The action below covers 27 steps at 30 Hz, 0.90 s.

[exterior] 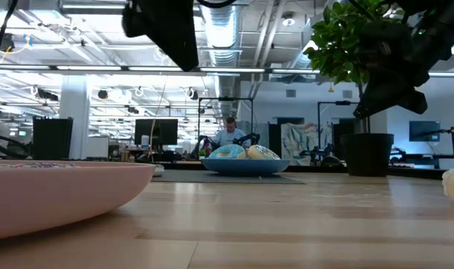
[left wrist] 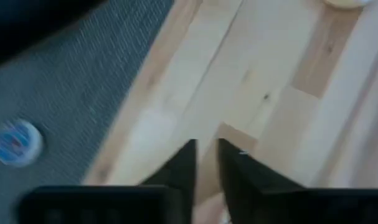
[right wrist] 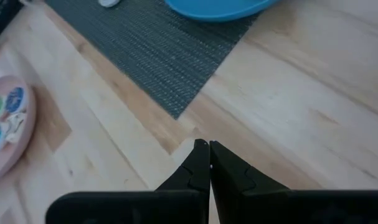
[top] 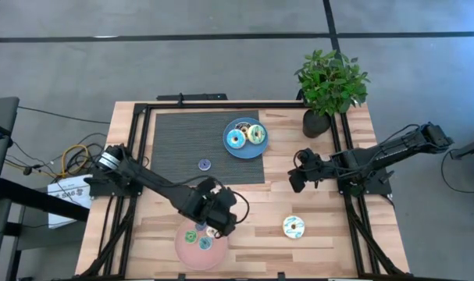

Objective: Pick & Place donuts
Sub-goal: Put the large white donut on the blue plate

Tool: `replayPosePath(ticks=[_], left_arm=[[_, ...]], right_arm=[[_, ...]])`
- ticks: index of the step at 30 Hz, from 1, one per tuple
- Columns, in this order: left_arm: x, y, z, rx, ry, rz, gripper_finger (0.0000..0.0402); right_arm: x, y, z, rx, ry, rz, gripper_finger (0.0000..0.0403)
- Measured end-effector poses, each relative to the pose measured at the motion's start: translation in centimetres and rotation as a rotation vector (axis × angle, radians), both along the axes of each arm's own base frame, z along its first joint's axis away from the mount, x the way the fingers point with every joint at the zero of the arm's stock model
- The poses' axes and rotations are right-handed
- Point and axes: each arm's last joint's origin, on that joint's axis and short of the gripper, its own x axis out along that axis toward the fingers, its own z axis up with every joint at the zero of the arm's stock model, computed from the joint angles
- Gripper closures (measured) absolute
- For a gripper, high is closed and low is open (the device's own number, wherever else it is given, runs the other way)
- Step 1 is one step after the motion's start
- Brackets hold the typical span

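Note:
My left gripper (top: 219, 221) hovers over the far rim of the pink plate (top: 183, 251); in its wrist view the fingers (left wrist: 206, 158) stand a narrow gap apart with nothing between them. Small donuts, green (top: 191, 236) and cyan (top: 205, 243) among them, lie in that plate. A cyan donut (top: 236, 140) and a cream speckled one (top: 256, 133) rest in the blue plate (top: 244, 151). A small blue donut (top: 204, 164) (left wrist: 17, 142) lies on the grey mat. Another cream speckled donut (top: 294, 227) lies on the bare wood. My right gripper (top: 296, 179) (right wrist: 204, 148) is shut, above the wood off the mat's right near corner.
A potted plant (top: 329, 86) stands at the table's far right corner, beside the blue plate. The grey mat (top: 182, 140) covers the far middle. Black frame rails (top: 143, 148) run along the left and right sides. Bare wood lies between the two plates and around the lone cream donut.

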Motion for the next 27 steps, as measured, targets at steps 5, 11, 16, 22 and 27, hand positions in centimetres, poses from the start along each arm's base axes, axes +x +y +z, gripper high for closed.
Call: replayPosePath(ticks=[5, 11, 16, 22, 27], left_arm=[[-1.1, 0.4, -0.3, 0.135, 0.018, -0.077, 0.0391], [-5.2, 2.5, -1.1, 0.105, -0.093, -0.112, 0.0400], [-10.4, 4.9, -1.7, 0.009, -0.293, -0.177, 0.0401], [-16.4, 8.1, -1.9, 0.033, -0.426, -0.351, 0.0401], [-19.3, 9.7, -1.7, 0.062, -0.507, -0.452, 0.0401]], right_arm=[[0.0, 0.7, 0.3, -0.001, -0.015, 0.034, 0.0402], [0.8, 2.3, 2.8, -0.025, -0.091, 0.014, 0.0403], [2.7, 3.7, 4.0, -0.028, 0.039, -0.025, 0.0403], [5.7, 5.9, 5.0, -0.020, 0.355, -0.076, 0.0403], [6.8, 8.0, 5.8, 0.014, 0.529, -0.144, 0.0403]])
